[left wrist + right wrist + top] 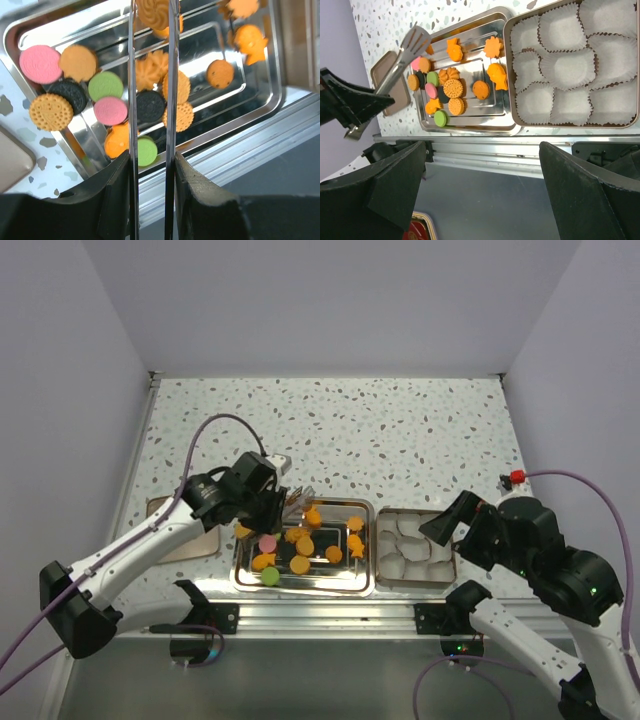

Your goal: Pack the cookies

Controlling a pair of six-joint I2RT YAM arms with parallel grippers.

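Several cookies [300,540], orange discs and stars with pink, green and dark discs, lie in a shiny steel tray [300,586]. They also show in the left wrist view [105,85] and the right wrist view [452,89]. My left gripper [265,502] [152,165] is shut on metal tongs [131,75], whose tips reach over the tray's far left part. An orange swirl cookie [152,12] sits between the tong tips. My right gripper [455,530] [482,147] is open and empty, high above the box.
A tan box [381,558] [507,75] filled with white crinkled paper cups [567,67] stands right of the tray, touching it. A tan lid [160,508] lies left of the tray under my left arm. An aluminium rail [320,615] runs along the near edge.
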